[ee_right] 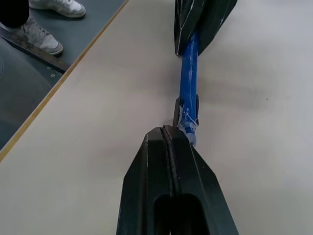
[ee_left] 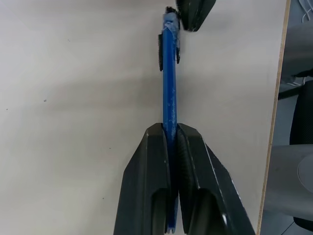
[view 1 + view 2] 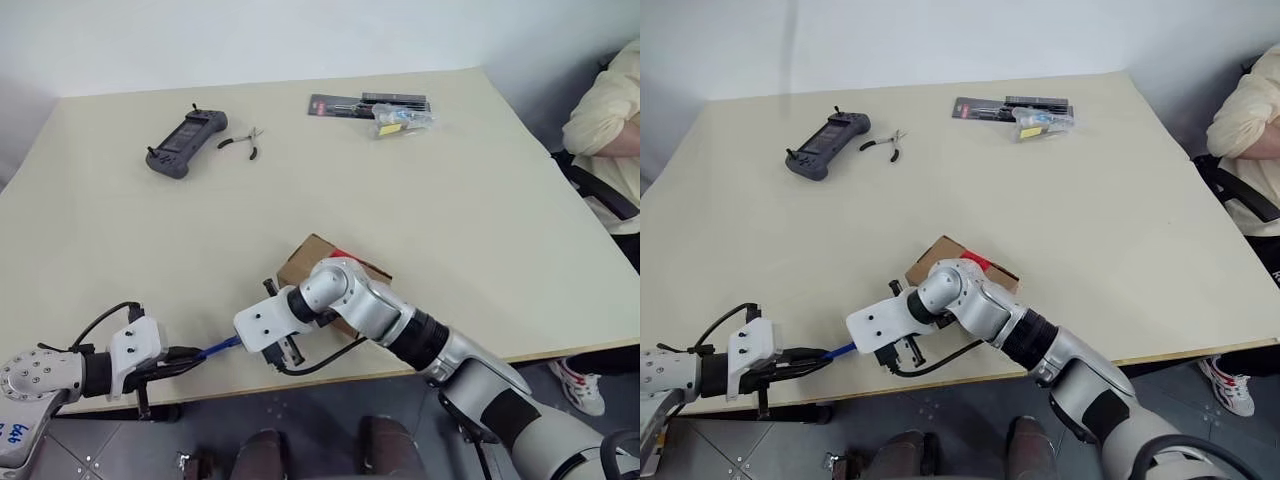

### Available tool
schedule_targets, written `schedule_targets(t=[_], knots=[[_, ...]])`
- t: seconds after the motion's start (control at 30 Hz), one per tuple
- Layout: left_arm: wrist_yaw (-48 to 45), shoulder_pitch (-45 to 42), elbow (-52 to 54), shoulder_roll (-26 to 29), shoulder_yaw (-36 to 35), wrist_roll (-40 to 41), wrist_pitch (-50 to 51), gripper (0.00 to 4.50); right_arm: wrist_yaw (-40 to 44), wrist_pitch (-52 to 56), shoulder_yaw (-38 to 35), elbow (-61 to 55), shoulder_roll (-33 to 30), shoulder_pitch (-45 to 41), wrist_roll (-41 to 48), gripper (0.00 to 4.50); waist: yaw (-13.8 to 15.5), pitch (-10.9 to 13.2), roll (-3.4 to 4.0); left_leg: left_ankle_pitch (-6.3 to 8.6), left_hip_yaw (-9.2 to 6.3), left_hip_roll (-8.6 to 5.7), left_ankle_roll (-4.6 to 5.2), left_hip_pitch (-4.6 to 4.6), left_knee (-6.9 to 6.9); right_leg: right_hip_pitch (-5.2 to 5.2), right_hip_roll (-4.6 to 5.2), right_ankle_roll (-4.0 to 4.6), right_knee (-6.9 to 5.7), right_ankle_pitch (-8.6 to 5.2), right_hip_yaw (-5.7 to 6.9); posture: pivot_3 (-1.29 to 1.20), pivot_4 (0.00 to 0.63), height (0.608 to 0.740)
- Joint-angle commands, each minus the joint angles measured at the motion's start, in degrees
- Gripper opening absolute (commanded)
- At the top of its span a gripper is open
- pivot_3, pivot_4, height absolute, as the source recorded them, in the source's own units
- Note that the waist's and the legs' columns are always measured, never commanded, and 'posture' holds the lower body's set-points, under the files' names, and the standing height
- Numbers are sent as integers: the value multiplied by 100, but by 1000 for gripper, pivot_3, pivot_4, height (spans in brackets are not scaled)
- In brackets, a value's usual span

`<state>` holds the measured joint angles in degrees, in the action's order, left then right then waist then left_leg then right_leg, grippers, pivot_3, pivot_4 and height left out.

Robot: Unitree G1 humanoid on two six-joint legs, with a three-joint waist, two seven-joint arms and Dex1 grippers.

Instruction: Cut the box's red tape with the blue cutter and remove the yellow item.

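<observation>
The blue cutter (image 2: 169, 83) lies low over the table near its front edge, between my two grippers (image 3: 222, 347). My left gripper (image 2: 168, 129) is shut on one end of it. My right gripper (image 1: 168, 131) is shut, with its fingertips against the cutter's other end (image 1: 188, 125); I cannot tell whether it pinches it. Behind my right wrist sits the brown box (image 3: 300, 262), partly covered by the arm, with a bit of red tape (image 3: 341, 255) showing on top. The yellow item is in view at the far side of the table.
At the far side of the table lie a dark handheld controller (image 3: 185, 143), small pliers (image 3: 243, 142), a black flat package (image 3: 365, 103) and a clear packet with a yellow label (image 3: 402, 121). A seated person (image 3: 605, 120) is at the right edge.
</observation>
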<state>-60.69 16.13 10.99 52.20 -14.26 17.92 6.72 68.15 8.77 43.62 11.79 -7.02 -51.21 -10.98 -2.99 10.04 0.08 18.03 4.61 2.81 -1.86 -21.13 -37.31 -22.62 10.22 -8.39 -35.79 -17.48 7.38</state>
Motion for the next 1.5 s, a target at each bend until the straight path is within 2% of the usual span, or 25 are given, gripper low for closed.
schedule_targets(t=[0.03, 0.13, 0.5, 0.67, 1.03, 1.3, 1.4, 1.5], knots=[[-82, 417, 93, 59, 425, -187, 490, 332, -31, -1, -285, -176, 69, -134, 127, 0, -4, 0, 0, 0, 0, 0, 0, -1, 0, 0, 0, 0, 0, 0, 0, 0, 150, 740], [-76, 493, 223, 157, 468, -196, 758, 1209, 10, 17, -345, -255, 10, -103, 132, 0, -4, -3, -4, 4, 0, 0, 1, 0, -1, 1, 0, 0, 1, 0, 1, 0, 150, 740], [92, 513, 521, -42, 288, 105, 1116, 4445, 173, 285, -751, -738, -162, -138, 399, 0, 126, -4, 0, 5, 3, 2, 3, 0, -16, 4, 0, 3, 0, -1, -1, 0, 150, 740], [-61, 291, 255, -206, -29, 546, 992, 4477, 291, 484, -880, -985, -267, -71, 644, 0, 137, -4, 0, 5, 2, 3, 3, -4, -26, 5, 0, 4, -1, -2, 0, 0, 150, 740], [-149, -495, -1231, -592, 86, 149, -652, 4477, 225, 622, -848, -1122, -431, 42, 687, 0, 139, -4, -1, 4, 3, 4, 3, -6, -31, 4, -1, 8, -4, -4, 3, 0, 150, 740], [-499, -433, -1414, -356, 387, -43, -770, 4477, 187, 686, -834, -1152, -408, 51, 686, 0, 120, -5, -3, 4, 4, 5, 3, -8, -33, 3, -1, 8, -6, -4, 3, 0, 150, 740], [-559, -389, -1371, -314, 449, -10, -718, 3943, 172, 682, -836, -1123, -391, 36, 686, 0, 119, -5, -3, 5, 4, 5, 3, -7, -31, 2, -1, 8, -6, -4, 4, 0, 150, 740], [-594, -268, -1230, -285, 489, 26, -626, 3011, 162, 689, -837, -1133, -390, 40, 688, 0, 93, -5, -3, 10, 6, 6, 5, -7, -29, 1, -1, 8, -5, -4, 4, 0, 150, 740]])
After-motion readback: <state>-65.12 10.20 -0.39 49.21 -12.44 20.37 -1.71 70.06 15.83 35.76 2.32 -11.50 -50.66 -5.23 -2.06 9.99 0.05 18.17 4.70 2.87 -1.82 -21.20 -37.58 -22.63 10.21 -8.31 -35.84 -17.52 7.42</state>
